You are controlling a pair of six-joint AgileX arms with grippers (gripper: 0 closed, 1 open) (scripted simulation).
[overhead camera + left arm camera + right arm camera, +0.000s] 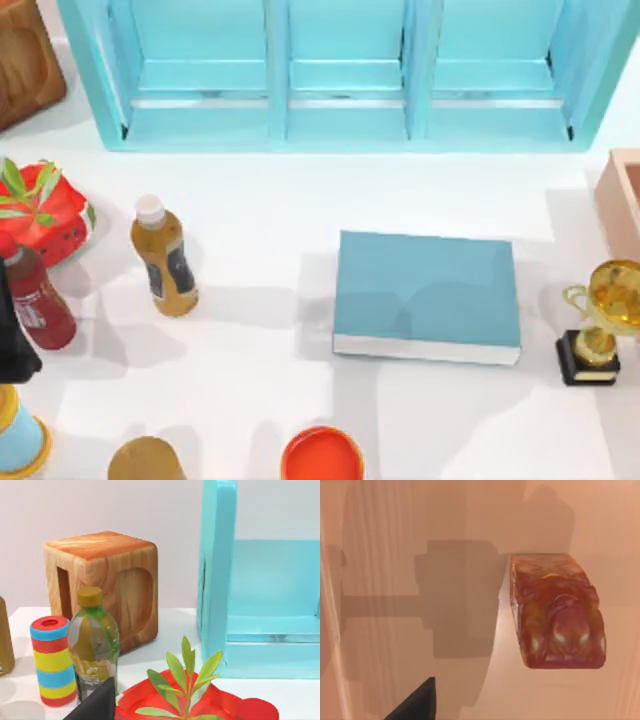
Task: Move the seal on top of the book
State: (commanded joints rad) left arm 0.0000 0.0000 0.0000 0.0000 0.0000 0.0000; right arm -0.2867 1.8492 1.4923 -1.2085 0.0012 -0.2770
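The book, light teal-blue with white page edges, lies flat right of the table's middle with nothing on it. The seal, a tan block with a reddish-brown carved top, rests on a pale pink wooden surface directly below the right wrist camera. A dark part of my right gripper hangs above that surface, beside the seal and apart from it. My left arm stays at the table's left edge, near the bottles.
A turquoise shelf unit spans the back. A pink box and gold trophy sit at the right edge. At left are two bottles, a red planter and a wooden block. A red cup stands in front.
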